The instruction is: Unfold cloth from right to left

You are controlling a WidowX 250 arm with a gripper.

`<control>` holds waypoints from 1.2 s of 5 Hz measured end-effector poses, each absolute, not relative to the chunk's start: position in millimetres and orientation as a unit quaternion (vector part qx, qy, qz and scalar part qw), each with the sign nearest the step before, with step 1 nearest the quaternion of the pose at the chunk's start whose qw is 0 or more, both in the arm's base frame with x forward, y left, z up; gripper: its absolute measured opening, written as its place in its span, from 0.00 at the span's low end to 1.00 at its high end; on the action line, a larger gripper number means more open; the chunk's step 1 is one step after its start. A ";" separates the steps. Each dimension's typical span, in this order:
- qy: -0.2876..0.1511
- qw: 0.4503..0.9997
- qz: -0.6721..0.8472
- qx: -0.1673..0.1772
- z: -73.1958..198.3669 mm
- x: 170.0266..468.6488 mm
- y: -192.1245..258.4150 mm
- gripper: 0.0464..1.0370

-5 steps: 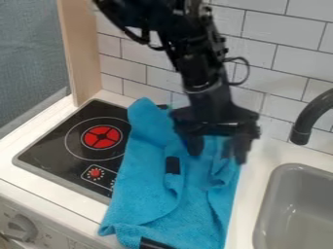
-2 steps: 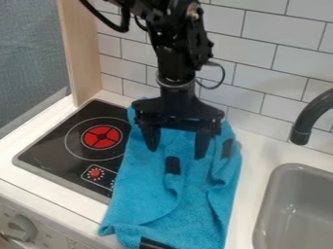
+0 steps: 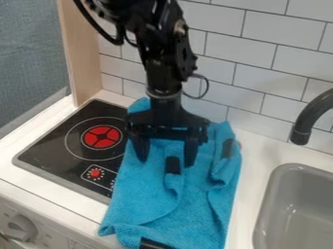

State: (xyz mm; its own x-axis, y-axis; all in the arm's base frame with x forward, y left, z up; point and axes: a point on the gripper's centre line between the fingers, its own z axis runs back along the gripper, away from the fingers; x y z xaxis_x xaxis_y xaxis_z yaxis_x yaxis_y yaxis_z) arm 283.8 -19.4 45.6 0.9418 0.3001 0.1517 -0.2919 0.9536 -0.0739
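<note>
Black two-finger gripper (image 3: 166,160) is hanging over the upper part of the blue towel (image 3: 143,206), fingers spread well apart, pointing down. Can't tell if the tips are actually touching the fabric, tbh. Towel's lying lengthwise on the white countertop (image 3: 255,160), between the black cooktop (image 3: 62,148) and the grey sink (image 3: 274,170), and it covers part of the cooktop's right edge. It's kinda rumpled, with folds running down the middle and right side. One black patch (image 3: 173,165) sits mid-towel, just beside the right fingertip as you look at it, another's up by the right edge, and there's a black piece at the bottom. Cooktop's got a red burner (image 3: 102,137), and a dark faucet (image 3: 311,116) curves in near the sink.
</note>
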 end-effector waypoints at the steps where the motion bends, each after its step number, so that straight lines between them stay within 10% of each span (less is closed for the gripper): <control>1: -0.074 0.985 0.151 -0.028 36.9 291.2 -18.6 0.96; 3: -0.067 0.986 0.148 -0.032 24.2 301.8 -21.1 0.90; 6: -0.084 0.985 0.150 -0.032 23.6 306.0 -20.9 0.13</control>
